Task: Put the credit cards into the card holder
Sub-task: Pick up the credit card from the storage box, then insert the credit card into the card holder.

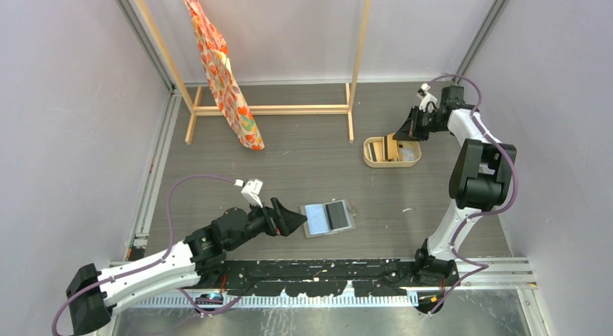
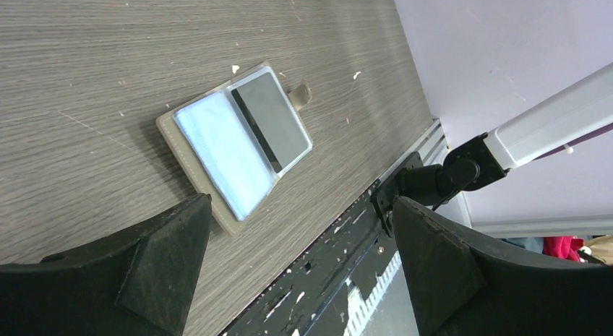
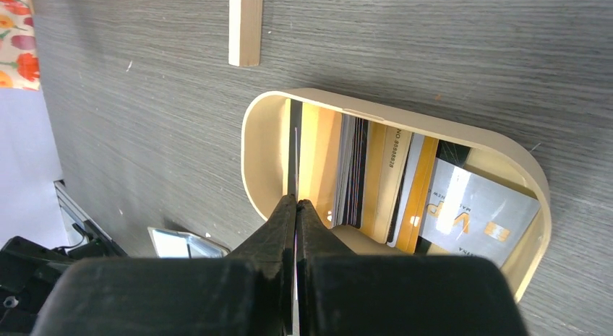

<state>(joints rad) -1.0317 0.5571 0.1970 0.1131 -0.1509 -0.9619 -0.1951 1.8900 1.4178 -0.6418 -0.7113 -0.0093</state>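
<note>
The grey card holder lies open on the table, pale silvery-blue inside, with a dark card on its right half. It also shows in the left wrist view. My left gripper is open and empty just left of it, low over the table. My right gripper is shut on a thin card, seen edge-on, above the middle of the oval beige tray. Several tan-gold, dark and silver credit cards stand and lie in the tray. In the top view this gripper sits at the tray's far side.
A wooden rack stands at the back with an orange floral cloth hanging from it; one rack foot is near the tray. A black rail runs along the table's near edge. Walls close both sides.
</note>
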